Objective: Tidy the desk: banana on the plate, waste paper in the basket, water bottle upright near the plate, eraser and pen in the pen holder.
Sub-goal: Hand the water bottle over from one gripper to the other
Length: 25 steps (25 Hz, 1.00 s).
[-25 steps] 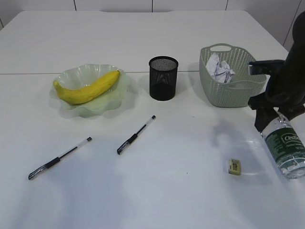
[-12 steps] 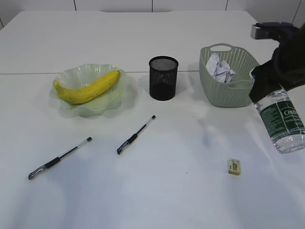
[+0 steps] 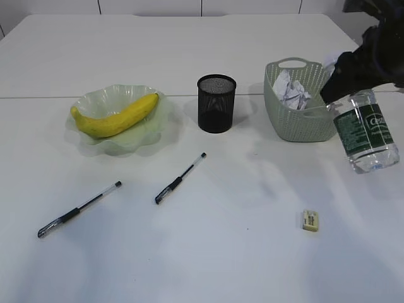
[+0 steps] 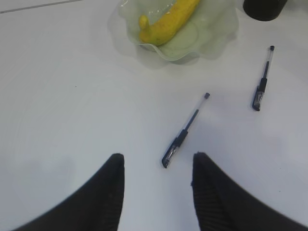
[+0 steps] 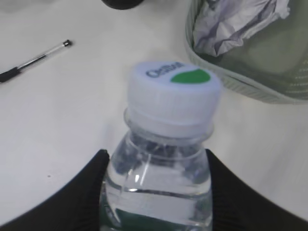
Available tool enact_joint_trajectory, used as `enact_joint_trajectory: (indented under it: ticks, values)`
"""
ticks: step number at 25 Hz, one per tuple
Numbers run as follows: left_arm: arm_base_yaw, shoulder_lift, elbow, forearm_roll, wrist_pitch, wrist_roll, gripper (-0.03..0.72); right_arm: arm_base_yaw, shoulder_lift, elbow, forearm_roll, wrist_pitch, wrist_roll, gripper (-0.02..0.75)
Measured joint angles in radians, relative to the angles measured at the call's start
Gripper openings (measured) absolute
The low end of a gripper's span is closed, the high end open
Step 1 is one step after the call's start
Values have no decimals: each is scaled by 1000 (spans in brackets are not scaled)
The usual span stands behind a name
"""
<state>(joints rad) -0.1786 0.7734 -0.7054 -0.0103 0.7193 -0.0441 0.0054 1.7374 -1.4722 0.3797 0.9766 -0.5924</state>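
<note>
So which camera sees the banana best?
The exterior view: the whole banana lies unobstructed on the plate. The left wrist view cuts off one end at its top edge. The right wrist view doesn't show it.

The white table (image 3: 208, 252) carries a pale green plate (image 3: 95, 101) at left, a black mesh pen holder (image 3: 216, 104) mid-back, and a green basket (image 3: 300, 120) at right. Two pens (image 3: 79, 209) (image 3: 180, 178) lie in front, apart; a small eraser (image 3: 310, 220) lies front right
</note>
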Motion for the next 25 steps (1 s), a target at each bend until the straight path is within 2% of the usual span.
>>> enact_joint_trajectory:
  ticks: [8, 25]
  values:
    - [0, 0, 0, 0, 0, 0, 328, 0, -38, 4, 107, -37, -149, 377]
    - [1, 0, 0, -49, -32, 0, 328, 0, -109, 4, 462, -68, -572, 377]
